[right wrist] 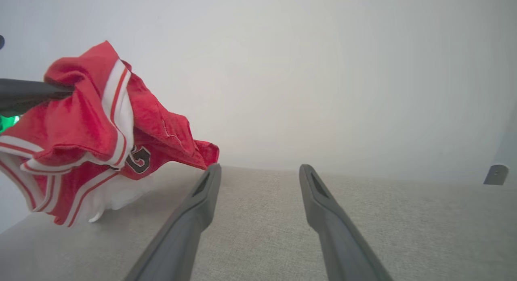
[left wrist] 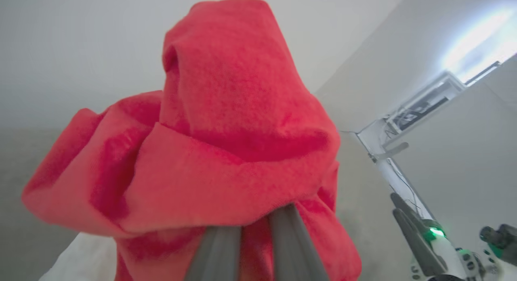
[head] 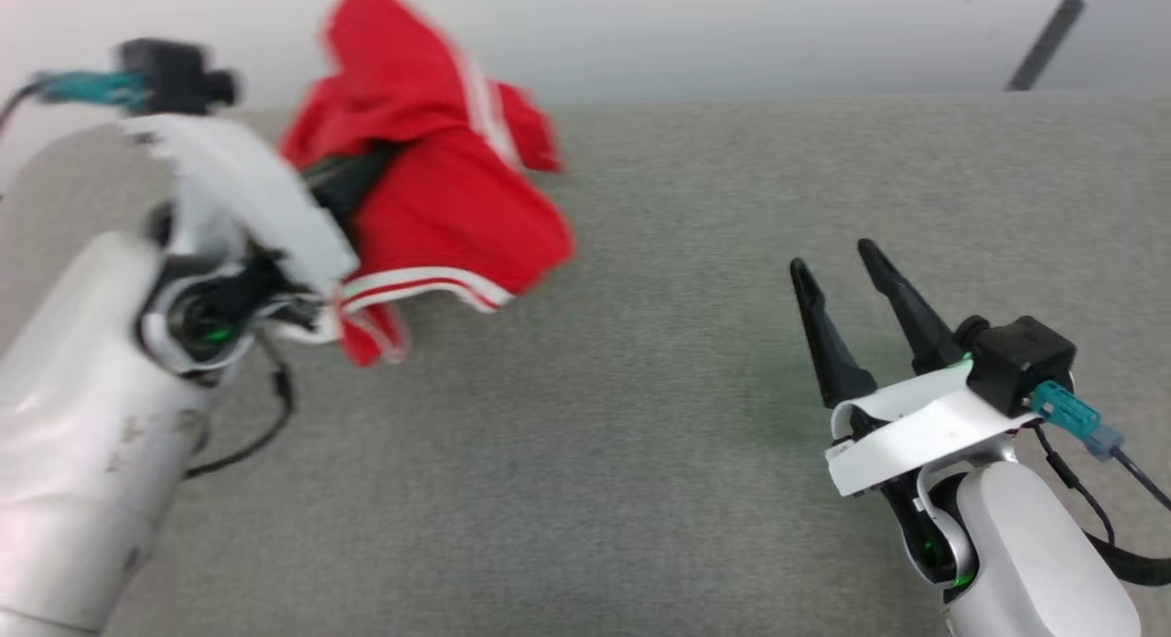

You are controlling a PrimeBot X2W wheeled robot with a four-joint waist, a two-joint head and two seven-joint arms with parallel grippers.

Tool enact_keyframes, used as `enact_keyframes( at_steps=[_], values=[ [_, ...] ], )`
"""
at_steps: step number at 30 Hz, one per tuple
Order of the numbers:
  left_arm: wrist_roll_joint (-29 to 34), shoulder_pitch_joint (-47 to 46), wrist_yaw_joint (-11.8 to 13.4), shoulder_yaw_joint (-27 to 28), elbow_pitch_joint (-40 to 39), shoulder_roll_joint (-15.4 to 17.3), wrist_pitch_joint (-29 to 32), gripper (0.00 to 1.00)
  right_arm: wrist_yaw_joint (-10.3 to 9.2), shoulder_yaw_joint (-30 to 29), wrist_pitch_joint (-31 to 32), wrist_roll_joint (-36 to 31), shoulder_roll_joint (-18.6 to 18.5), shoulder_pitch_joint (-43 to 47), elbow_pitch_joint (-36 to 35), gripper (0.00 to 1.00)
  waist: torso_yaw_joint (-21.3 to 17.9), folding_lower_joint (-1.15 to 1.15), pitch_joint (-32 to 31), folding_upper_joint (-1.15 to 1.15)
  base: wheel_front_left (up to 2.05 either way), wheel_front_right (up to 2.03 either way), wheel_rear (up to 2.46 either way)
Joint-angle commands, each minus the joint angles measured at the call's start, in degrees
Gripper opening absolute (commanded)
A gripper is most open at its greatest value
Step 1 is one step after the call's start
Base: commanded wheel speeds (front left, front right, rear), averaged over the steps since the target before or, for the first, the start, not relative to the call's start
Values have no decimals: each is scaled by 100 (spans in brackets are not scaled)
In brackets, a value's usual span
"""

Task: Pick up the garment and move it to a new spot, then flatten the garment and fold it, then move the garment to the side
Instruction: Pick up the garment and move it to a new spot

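A bunched red shirt [head: 439, 207] with white-and-red striped trim hangs above the far left of a grey fabric-covered surface [head: 640, 454], its lowest folds close to the cloth. The left gripper [head: 348, 181] is clamped on a fold, with fabric draped over its fingers. The right gripper [head: 832, 257] hovers well apart on the right, fingers spread and empty. The pinch on a soft wad looks slight: a slip, or cloth snagging at release, could leave the shirt crumpled and harder to flatten.

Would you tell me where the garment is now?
The garment hangs bunched from the left tool at the head view's upper left, over the grey surface.
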Motion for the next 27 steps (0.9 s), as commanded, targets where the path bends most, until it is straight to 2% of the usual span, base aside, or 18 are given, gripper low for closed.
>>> enact_keyframes(
  at_steps=[1, 6, 13, 21, 27],
  values=[
    [-18, -109, -11, -48, -101, -51, 27, 0, -4, -45, -34, 75, 36, 78, -25, 100, -271, 0, 23, 0, 0, 0, 0],
    [-110, -423, -11, -409, -461, -484, 179, 0, -4, -269, -42, 82, 142, 139, -185, 100, -690, 0, 180, 0, 0, 0, 0],
    [-294, -876, -11, -753, -413, -1179, 366, 0, -4, -579, -47, 56, 306, 172, -487, 100, -1211, 0, 514, 0, 0, 0, 0],
    [101, -1039, -11, -1422, 436, -1594, 249, 0, -4, -678, -48, 82, 450, 178, -741, 100, -1594, 0, 768, 0, 0, 0, 0],
    [-82, -1011, -11, -1661, 1150, -1811, 220, 0, -4, -701, -48, 117, 496, 166, -882, 100, -1834, 0, 930, 0, 0, 0, 0]
  ],
)
